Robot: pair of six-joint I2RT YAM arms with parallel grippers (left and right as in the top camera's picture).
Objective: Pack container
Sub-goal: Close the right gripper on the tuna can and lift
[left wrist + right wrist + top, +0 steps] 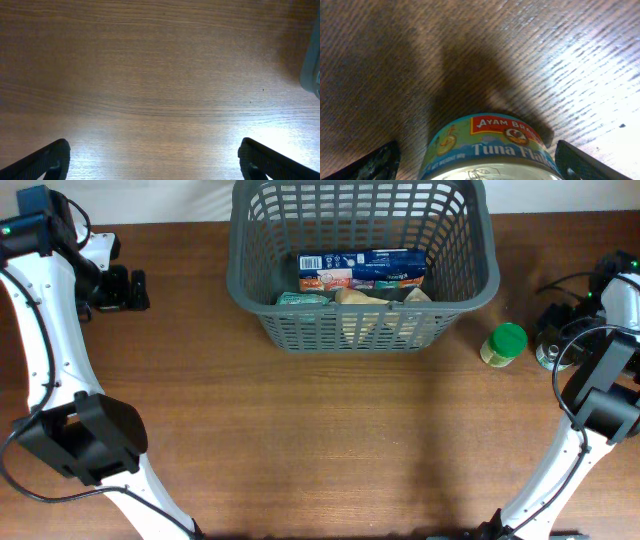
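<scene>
Tuna flakes, the label says: the can (pixel 490 145) sits right under my right wrist camera, standing on the wooden table (pixel 150 75) between the two fingers of my right gripper (pixel 477 164). Those jaws are spread, one on either side of the can, and I cannot tell whether either one touches it. Just beside them, toward the middle of the table, stands a jar with a green lid (pixel 504 345).

Beyond the jar is the container (pixel 250 280), lying between my two grippers and well apart from the right one. It holds a blue-and-white box (pixel 365 268), a teal packet (pixel 300 298) and a tan packet (pixel 365 298).

My left gripper (pixel 155 162) hangs over bare wood with its jaws spread wide and nothing between them, the container off to their side.
</scene>
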